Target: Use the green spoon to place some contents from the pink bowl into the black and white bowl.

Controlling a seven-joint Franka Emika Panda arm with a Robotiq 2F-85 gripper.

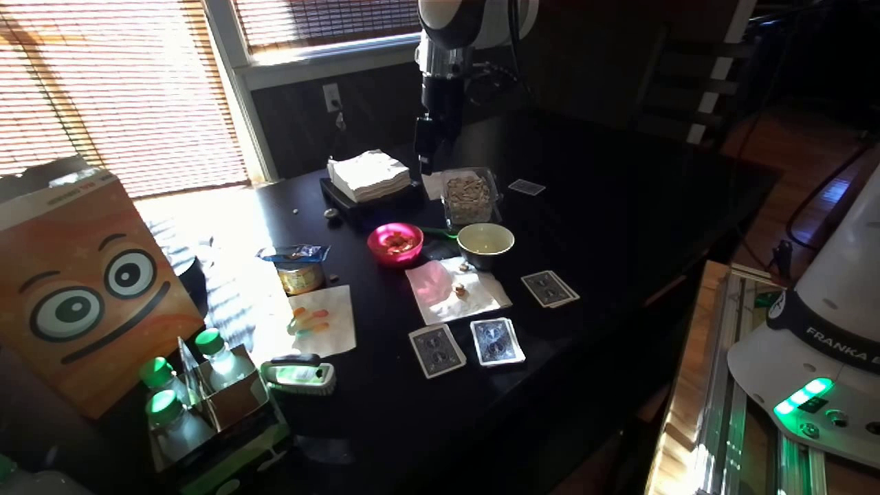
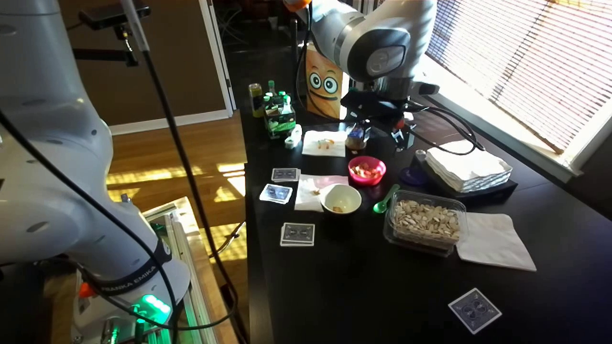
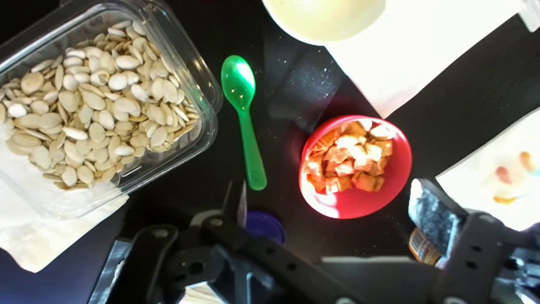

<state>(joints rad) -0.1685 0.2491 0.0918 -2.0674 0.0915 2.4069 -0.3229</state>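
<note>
Left to right in wrist view: seeds (image 3: 97,105) in tub (image 3: 200,86), spoon (image 3: 248,131), chunks (image 3: 348,158) in bowl (image 3: 394,181); at top, second bowl (image 3: 325,14) at edge of napkin (image 3: 405,55).

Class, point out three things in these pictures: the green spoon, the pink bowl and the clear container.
Green spoon (image 3: 249,134), wrist view: on the handle.
Pink bowl (image 3: 363,203), wrist view: on its bare inner wall.
Clear container (image 3: 184,59), wrist view: on its plastic edge.

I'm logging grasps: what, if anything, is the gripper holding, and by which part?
Nothing: the gripper is open, the green spoon lying on the table.
</note>
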